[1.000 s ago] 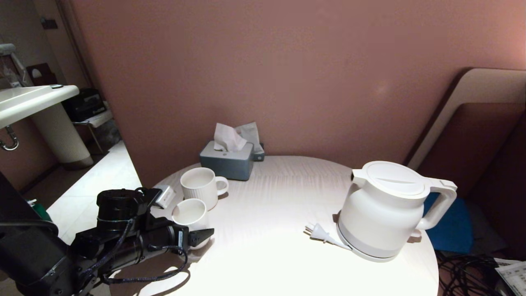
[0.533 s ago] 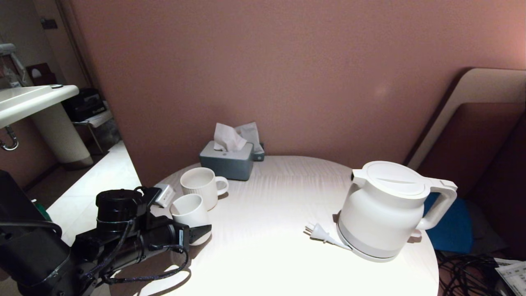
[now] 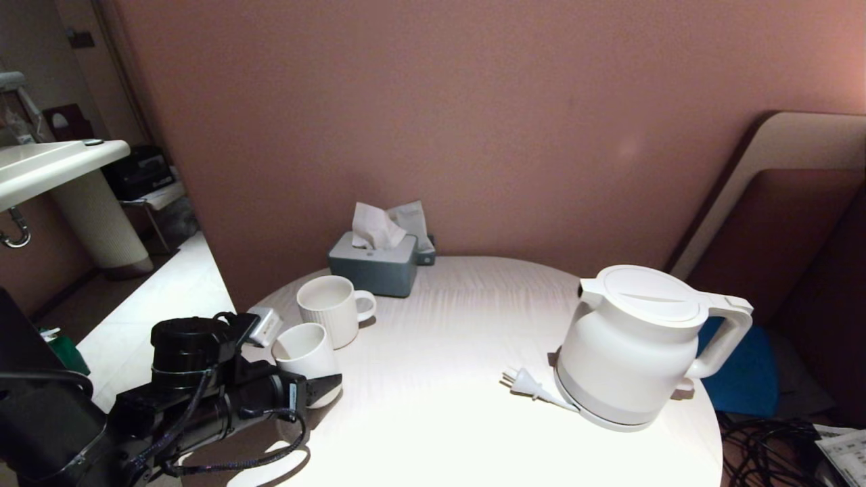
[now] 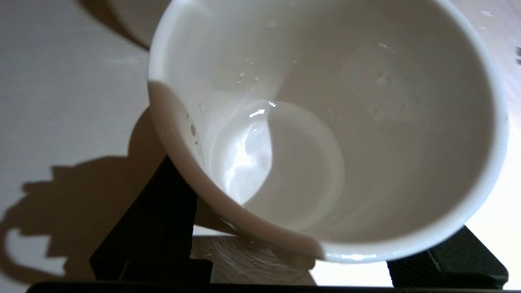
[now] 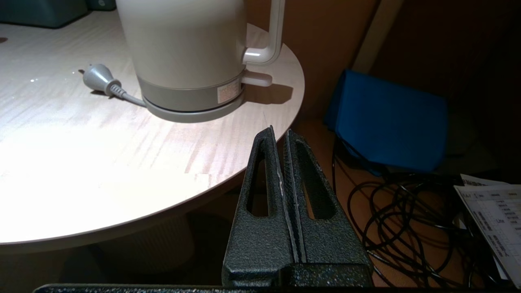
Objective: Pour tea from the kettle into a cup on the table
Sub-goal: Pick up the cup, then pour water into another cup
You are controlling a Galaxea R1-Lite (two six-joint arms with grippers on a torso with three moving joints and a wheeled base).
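Note:
The small smooth white cup (image 3: 302,350) is tilted, mouth leaning toward my left, at the table's (image 3: 440,399) left edge. My left gripper (image 3: 319,391) is shut on its lower body. In the left wrist view the cup (image 4: 325,142) fills the picture, with a black finger (image 4: 158,228) on each side. Droplets cling to its inner wall and a thin clear sheen of tea (image 4: 240,158) lies in the bottom. The white kettle (image 3: 632,345) stands on its grey base at the right. My right gripper (image 5: 280,132) hangs shut and empty by the table's edge, near the kettle (image 5: 183,49).
A ribbed white mug (image 3: 331,310) stands just behind the cup. A grey tissue box (image 3: 373,270) sits at the back by the wall. The grey plug (image 3: 524,383) and cord lie left of the kettle's base. A blue bag (image 5: 386,122) and cables lie on the floor at the right.
My left gripper has drawn back slightly to the left with the cup. The cup has gone from upright to tilted. The kettle and right arm have not moved.

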